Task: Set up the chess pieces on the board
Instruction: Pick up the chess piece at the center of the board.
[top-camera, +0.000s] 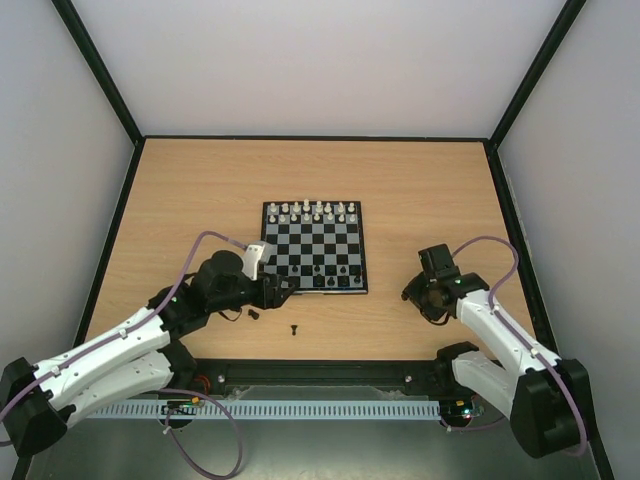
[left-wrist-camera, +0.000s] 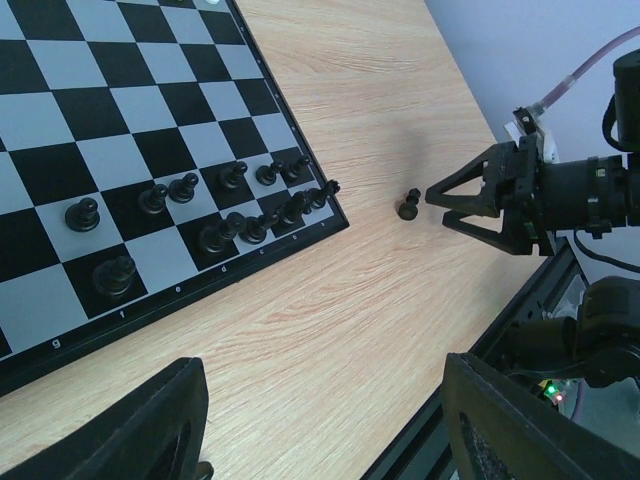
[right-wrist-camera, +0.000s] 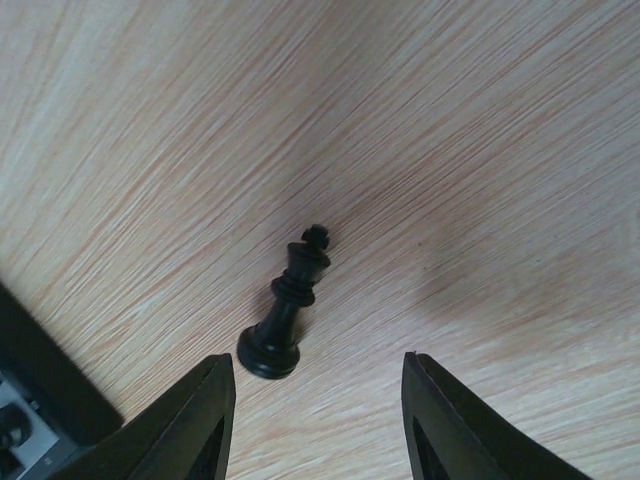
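Observation:
The board (top-camera: 340, 232) lies mid-table, with white chess pieces (top-camera: 312, 211) along its far rows and black ones (top-camera: 318, 272) on the near rows. In the left wrist view, several black pieces (left-wrist-camera: 235, 228) crowd the board's (left-wrist-camera: 70, 150) near corner. A black king (right-wrist-camera: 285, 310) stands upright on the bare wood just ahead of my right gripper (right-wrist-camera: 318, 420), nearer its left finger; the jaws are open and touch nothing. The same king (left-wrist-camera: 408, 205) shows in front of the right gripper (left-wrist-camera: 434, 200). My left gripper (left-wrist-camera: 330, 430) hovers open over bare wood by the board's near edge.
Two loose black pieces (top-camera: 253, 313) (top-camera: 294, 329) lie on the table near the left arm. A black rail (top-camera: 330, 375) runs along the table's near edge. White walls enclose the table (top-camera: 200, 180) on three sides.

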